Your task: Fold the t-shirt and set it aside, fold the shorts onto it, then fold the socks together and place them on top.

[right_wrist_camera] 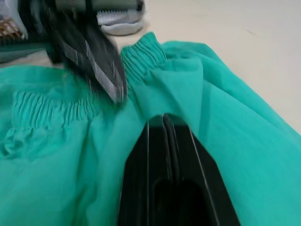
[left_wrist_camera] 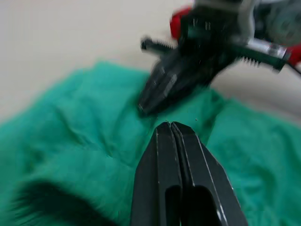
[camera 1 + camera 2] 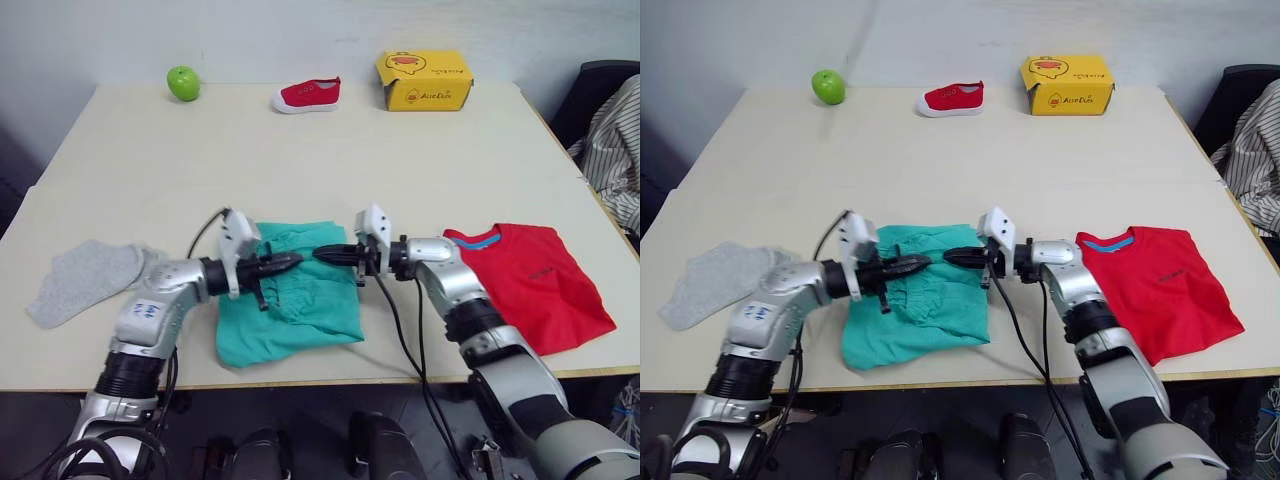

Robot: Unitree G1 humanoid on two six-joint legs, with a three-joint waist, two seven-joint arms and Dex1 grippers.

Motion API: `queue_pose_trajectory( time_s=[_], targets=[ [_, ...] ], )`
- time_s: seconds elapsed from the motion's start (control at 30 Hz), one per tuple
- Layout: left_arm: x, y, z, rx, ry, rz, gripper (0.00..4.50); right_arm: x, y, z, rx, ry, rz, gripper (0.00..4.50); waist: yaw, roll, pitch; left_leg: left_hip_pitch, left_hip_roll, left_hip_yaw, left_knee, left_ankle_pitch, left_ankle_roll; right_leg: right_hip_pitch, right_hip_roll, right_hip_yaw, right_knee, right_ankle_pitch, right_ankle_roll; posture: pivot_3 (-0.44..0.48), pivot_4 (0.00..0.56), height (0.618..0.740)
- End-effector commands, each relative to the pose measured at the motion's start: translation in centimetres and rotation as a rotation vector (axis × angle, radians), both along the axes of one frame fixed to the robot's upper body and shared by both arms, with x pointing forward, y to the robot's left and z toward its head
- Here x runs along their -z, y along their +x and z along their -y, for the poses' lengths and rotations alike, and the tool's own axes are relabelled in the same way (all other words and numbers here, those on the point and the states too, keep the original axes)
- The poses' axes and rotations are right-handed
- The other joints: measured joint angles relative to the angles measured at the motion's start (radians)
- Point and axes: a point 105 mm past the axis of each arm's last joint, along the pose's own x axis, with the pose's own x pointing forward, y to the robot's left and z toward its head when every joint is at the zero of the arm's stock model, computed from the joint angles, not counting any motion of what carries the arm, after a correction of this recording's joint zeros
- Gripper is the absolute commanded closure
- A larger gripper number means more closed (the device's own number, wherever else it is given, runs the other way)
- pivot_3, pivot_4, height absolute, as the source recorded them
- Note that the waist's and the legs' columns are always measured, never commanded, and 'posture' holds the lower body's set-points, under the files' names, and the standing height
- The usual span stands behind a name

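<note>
On the pale table [image 3: 300, 150] I hover both closed, empty grippers, left [image 3: 290, 262] and right [image 3: 325, 254], over the shorts [image 3: 310, 310]; shirt [image 3: 535, 280] folded at right, socks [image 3: 85, 280] untouched at left.

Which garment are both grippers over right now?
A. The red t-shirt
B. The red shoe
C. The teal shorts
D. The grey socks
C: the left gripper and right gripper point at each other, fingers shut, above the teal shorts, while the t-shirt lies to the robot's right and the socks to its left.
</note>
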Motion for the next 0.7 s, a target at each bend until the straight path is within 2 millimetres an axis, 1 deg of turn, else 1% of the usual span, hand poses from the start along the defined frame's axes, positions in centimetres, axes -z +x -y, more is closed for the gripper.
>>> queue_pose_trajectory(
  time_s=[0.03, 0.1, 0.17, 0.2, 0.27, 0.33, 0.4, 0.5, 0.53, 0.6, 0.7],
  targets=[
    [0.8, -0.3, -1.0, -0.040, 0.042, 0.010, 4.50, -0.4, 1.3, 0.0, 0.052, -0.006, 0.045, 4.47, -0.002, 0.001, 0.001, 0.000, 0.000, 0.000, 0.000, 0.000, 0.000, 0.000, 0.000, 0.000, 0.000, 0.000, 0.000, 0.000, 0.150, 0.740],
    [1.7, -0.7, -1.2, -0.062, 0.054, -0.005, 4.50, -0.3, 2.0, -0.1, 0.102, -0.002, 0.038, 4.47, -0.003, 0.002, 0.001, 0.000, 0.001, 0.000, 0.000, 0.000, 0.000, 0.000, -0.001, 0.001, 0.000, 0.000, 0.000, 0.000, 0.150, 0.740],
    [3.0, -1.8, -1.1, -0.039, 0.094, -0.003, 4.50, -0.4, 3.3, 0.2, 0.210, 0.011, 0.034, 4.47, -0.006, 0.002, 0.002, 0.001, 0.002, 0.000, 0.000, 0.000, 0.000, 0.000, -0.001, 0.001, 0.001, 0.000, 0.000, 0.000, 0.150, 0.740],
    [3.1, -2.0, -1.2, -0.041, 0.103, 0.021, 4.50, -0.5, 4.0, 0.6, 0.274, 0.017, 0.047, 4.47, -0.007, 0.003, 0.002, 0.002, 0.002, 0.000, 0.000, 0.000, 0.000, 0.001, -0.001, 0.002, 0.002, 0.000, 0.000, 0.000, 0.150, 0.740],
    [2.8, -2.0, -1.4, -0.063, 0.093, 0.060, 4.50, -0.8, 4.7, 1.3, 0.338, 0.039, 0.042, 4.47, -0.005, 0.003, 0.002, 0.002, 0.003, 0.000, 0.000, 0.000, 0.000, 0.001, -0.002, 0.002, 0.003, 0.000, -0.001, 0.000, 0.150, 0.740],
    [1.6, -2.0, -1.3, -0.075, 0.027, 0.088, 4.50, -1.2, 4.8, 1.9, 0.344, 0.068, 0.033, 4.47, -0.004, 0.003, 0.002, 0.002, 0.004, 0.000, 0.000, 0.000, -0.001, 0.001, -0.002, 0.002, 0.003, 0.000, -0.001, 0.000, 0.150, 0.740],
    [-0.1, -2.1, -1.0, -0.067, -0.059, 0.111, 4.50, -2.2, 4.1, 1.8, 0.264, 0.128, 0.046, 4.47, -0.003, 0.003, 0.002, 0.002, 0.004, 0.000, 0.000, 0.001, 0.000, 0.001, -0.002, 0.002, 0.003, 0.000, -0.001, 0.000, 0.150, 0.740],
    [-2.5, -2.1, -0.7, -0.035, -0.150, 0.134, 4.50, -4.1, 2.3, 1.6, 0.087, 0.240, 0.035, 4.47, -0.002, 0.004, 0.003, 0.002, 0.004, 0.000, 0.000, 0.001, 0.000, 0.001, -0.002, 0.002, 0.003, 0.000, -0.001, 0.000, 0.150, 0.740],
    [-3.2, -1.9, -0.7, -0.030, -0.171, 0.140, 4.50, -4.4, 1.7, 1.6, 0.035, 0.255, 0.037, 4.47, -0.002, 0.004, 0.003, 0.002, 0.004, 0.000, 0.000, 0.001, 0.000, 0.000, -0.002, 0.002, 0.003, 0.000, -0.001, 0.000, 0.150, 0.740],
    [-4.0, -1.0, -0.9, -0.054, -0.185, 0.147, 4.50, -4.0, 0.1, 1.8, -0.048, 0.243, 0.042, 4.47, 0.003, 0.004, 0.003, 0.002, 0.004, -0.001, 0.000, 0.001, 0.000, 0.001, -0.002, 0.002, 0.003, 0.000, -0.001, 0.000, 0.150, 0.740],
    [-3.2, 0.4, -1.2, -0.082, -0.112, 0.149, 4.50, -2.0, -2.4, 1.7, -0.121, 0.197, 0.034, 4.47, 0.007, 0.003, 0.002, 0.002, 0.003, -0.002, 0.000, 0.001, 0.000, 0.002, -0.003, 0.001, 0.002, 0.000, -0.001, 0.000, 0.150, 0.740]
  ],
)
